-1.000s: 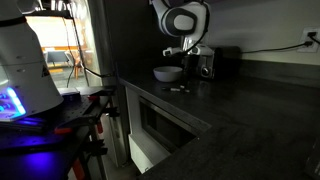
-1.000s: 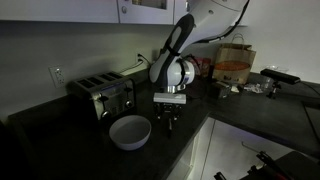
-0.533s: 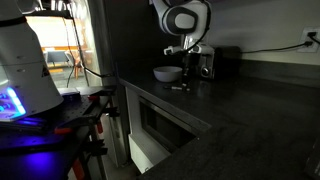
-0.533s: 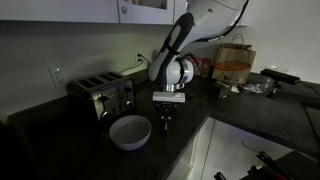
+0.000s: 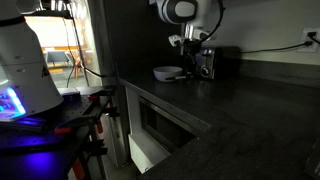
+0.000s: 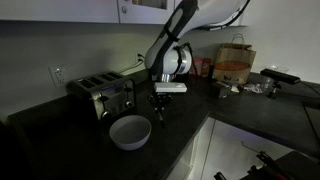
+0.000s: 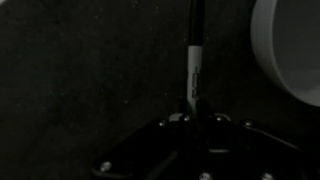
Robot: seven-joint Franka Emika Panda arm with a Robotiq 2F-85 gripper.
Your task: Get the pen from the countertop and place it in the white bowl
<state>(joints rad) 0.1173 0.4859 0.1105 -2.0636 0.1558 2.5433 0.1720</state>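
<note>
One pen (image 7: 193, 75) hangs clamped in the pincer (image 7: 196, 116); best carried level and centred above the white bowl (image 6: 130, 130) before any release.

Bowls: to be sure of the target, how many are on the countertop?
1. The white bowl sits on the countertop before the toaster; dim corners could hide others.

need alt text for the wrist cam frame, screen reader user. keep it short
The gripper at the bottom edge is shut on the pen, whose pale barrel runs straight up the frame to a dark end. Part of the white bowl curves in at the upper right, and the dark countertop fills the rest.
</note>
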